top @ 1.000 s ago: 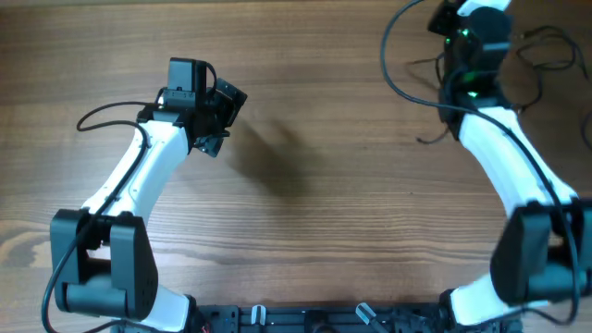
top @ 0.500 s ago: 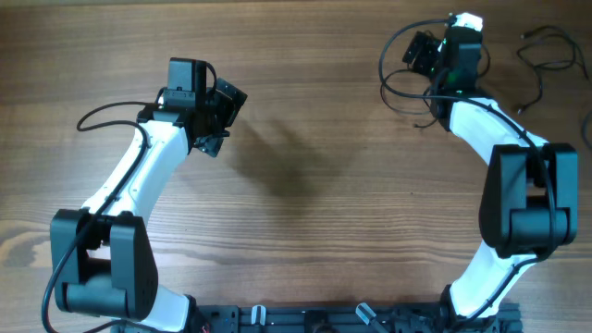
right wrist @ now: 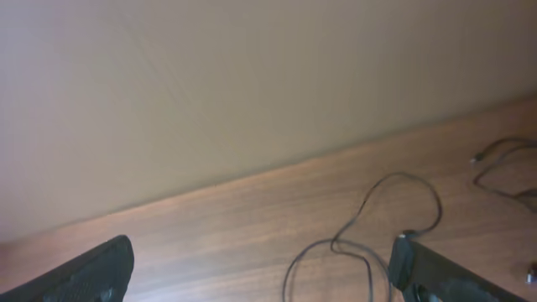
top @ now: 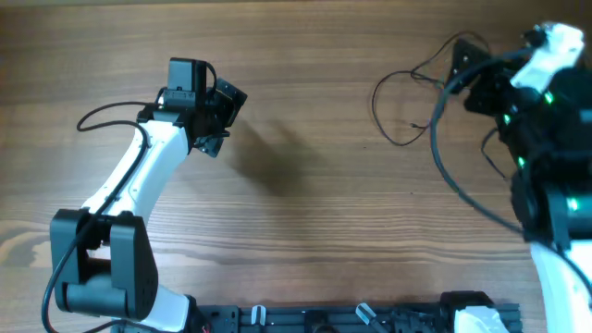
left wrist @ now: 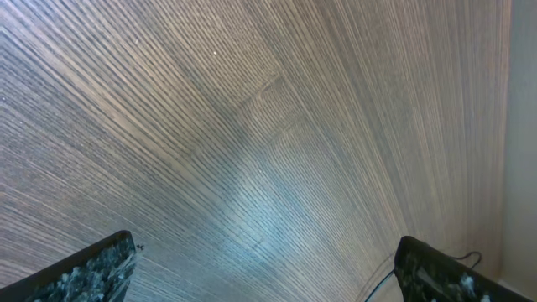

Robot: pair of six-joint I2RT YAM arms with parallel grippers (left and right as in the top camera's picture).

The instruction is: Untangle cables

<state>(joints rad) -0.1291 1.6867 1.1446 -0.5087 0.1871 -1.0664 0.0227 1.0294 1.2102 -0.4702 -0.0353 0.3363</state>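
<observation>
Wood-grain table [top: 305,222] filling the overhead view, brown, grain running left to right, a soft shadow [top: 287,171] darkening it near centre. Plain beige wall [right wrist: 235,84] meeting the table's far edge in the right wrist view.

**Thin cables on a wooden bench**

The bench [top: 305,231] is brown wood with long lines running along it. Thin black cables [top: 375,100] lie on its far right part in loose loops. Some bits of them are hidden.
</observation>
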